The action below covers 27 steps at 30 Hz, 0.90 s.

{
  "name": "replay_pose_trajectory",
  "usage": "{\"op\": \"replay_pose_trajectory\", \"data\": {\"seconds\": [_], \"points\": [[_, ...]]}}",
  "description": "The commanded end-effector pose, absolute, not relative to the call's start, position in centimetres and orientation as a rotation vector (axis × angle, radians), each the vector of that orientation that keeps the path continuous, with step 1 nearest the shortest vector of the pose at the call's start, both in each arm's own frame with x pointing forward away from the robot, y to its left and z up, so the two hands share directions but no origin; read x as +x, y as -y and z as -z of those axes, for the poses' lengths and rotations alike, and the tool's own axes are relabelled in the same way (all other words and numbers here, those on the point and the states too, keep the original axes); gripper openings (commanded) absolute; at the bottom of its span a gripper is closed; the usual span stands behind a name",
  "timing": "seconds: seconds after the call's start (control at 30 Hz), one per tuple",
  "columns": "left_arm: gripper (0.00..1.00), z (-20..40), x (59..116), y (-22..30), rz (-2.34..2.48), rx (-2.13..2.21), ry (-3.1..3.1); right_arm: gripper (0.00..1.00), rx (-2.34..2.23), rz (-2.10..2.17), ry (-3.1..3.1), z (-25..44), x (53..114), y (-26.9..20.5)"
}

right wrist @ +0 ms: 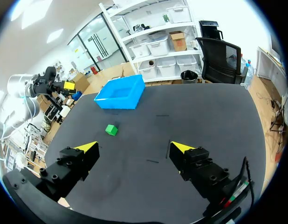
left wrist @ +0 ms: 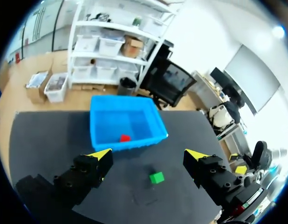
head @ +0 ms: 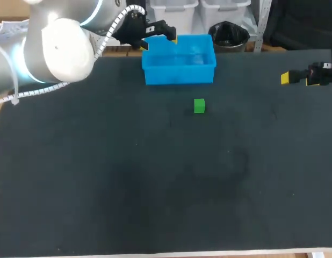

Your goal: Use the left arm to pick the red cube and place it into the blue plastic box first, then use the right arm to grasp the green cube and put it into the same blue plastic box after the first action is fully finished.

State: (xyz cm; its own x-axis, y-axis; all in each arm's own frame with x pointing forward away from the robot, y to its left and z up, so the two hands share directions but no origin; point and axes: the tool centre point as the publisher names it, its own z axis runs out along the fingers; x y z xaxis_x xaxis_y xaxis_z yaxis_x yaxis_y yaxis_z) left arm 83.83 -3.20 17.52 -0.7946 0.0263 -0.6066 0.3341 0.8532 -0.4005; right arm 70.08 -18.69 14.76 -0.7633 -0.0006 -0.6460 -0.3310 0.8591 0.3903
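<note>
The red cube (left wrist: pixel 125 138) lies inside the blue plastic box (head: pixel 179 60) (left wrist: pixel 125 123) (right wrist: pixel 120 94), seen only in the left wrist view. The green cube (head: pixel 199 106) (left wrist: pixel 156 178) (right wrist: pixel 111 129) sits on the dark table just in front of the box. My left gripper (head: pixel 159 38) (left wrist: pixel 148 157) hangs open and empty above the box's back left corner. My right gripper (head: pixel 296 77) (right wrist: pixel 134 148) is open and empty at the right edge of the table, far from the green cube.
The dark table mat (head: pixel 155 188) stretches wide in front of the green cube with nothing else on it. My left arm's big white elbow (head: pixel 58 48) looms over the table's back left corner.
</note>
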Motion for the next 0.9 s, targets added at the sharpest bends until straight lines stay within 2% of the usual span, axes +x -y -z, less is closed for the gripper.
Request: {"op": "replay_pose_trajectory", "data": {"seconds": [0.03, 0.5, 0.9], "points": [[1.0, -17.9, 83.4, 2.3, 0.736, 0.367, -2.344, 1.0, -0.236, -0.645, -2.37, -14.9, 70.0, 18.6], [1.0, -18.5, 80.1, 0.2, 0.832, 0.855, -2.141, 1.0, -0.236, -0.645, -2.37, -14.9, 70.0, 18.6], [1.0, -16.5, 77.7, -2.5, 0.875, 1.001, -2.077, 1.0, -0.236, -0.645, -2.37, -14.9, 70.0, 18.6]]}}
